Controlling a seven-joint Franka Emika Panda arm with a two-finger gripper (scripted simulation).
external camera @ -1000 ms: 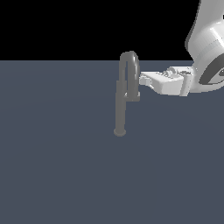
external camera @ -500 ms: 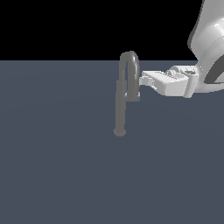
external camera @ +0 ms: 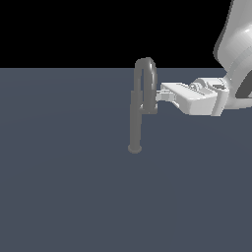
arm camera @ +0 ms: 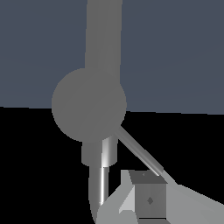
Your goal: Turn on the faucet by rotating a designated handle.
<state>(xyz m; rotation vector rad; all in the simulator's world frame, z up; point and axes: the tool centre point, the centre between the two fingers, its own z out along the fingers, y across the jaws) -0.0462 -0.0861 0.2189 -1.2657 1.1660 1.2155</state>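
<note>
The faucet is a slim grey column on a small round base, with a narrow arched spout on top. Its handle is a thin grey bar slanting up from the round end of a short stub that sticks out toward the exterior view's right. My gripper reaches in level from that side, with its tips right at the handle's upper end. The side-on view hides any gap between the fingers. In the wrist view the faucet fills the middle, with one grey fingertip close beside a thin grey bar running off it.
The faucet stands alone on a flat dark blue-grey floor. My white arm comes down from the exterior view's upper right.
My hand has shifted slightly toward the exterior view's right and a little lower. The faucet and its handle look unchanged.
</note>
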